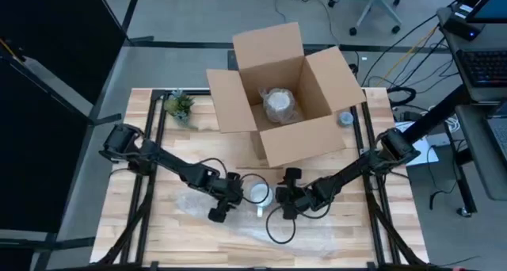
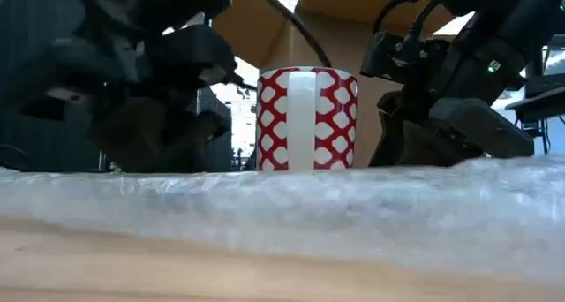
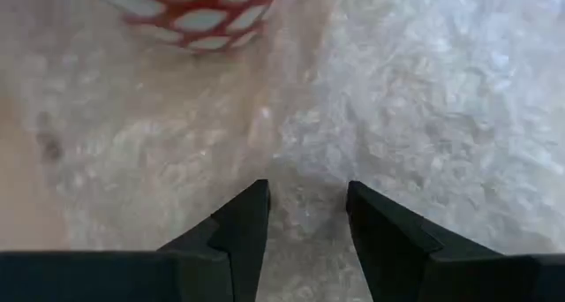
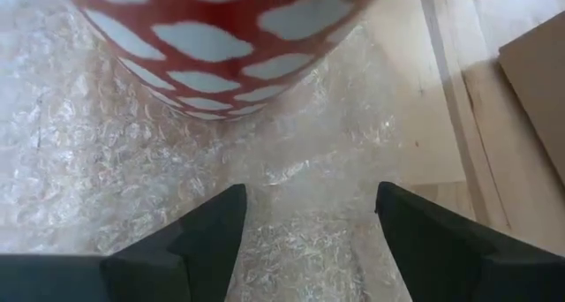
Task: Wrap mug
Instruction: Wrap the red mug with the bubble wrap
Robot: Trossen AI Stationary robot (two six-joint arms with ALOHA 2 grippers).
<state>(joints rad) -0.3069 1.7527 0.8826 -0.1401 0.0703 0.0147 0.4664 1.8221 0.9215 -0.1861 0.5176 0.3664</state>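
Both sets of jaws spread open, gripping nothing: left gripper (image 3: 305,209) and right gripper (image 4: 309,214) low on either side of the mug (image 2: 306,118). Upright on the bubble wrap (image 2: 353,205), probably touching neither, just in front of the cardboard box (image 1: 279,89).

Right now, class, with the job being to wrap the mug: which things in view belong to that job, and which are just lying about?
Belongs to the job:
- red-and-white patterned mug, upright on the wrap
- clear bubble wrap sheet
- left gripper, open above the wrap
- right gripper, open near the mug

Just lying about:
- open brown cardboard box holding a wrapped bundle
- small green plant
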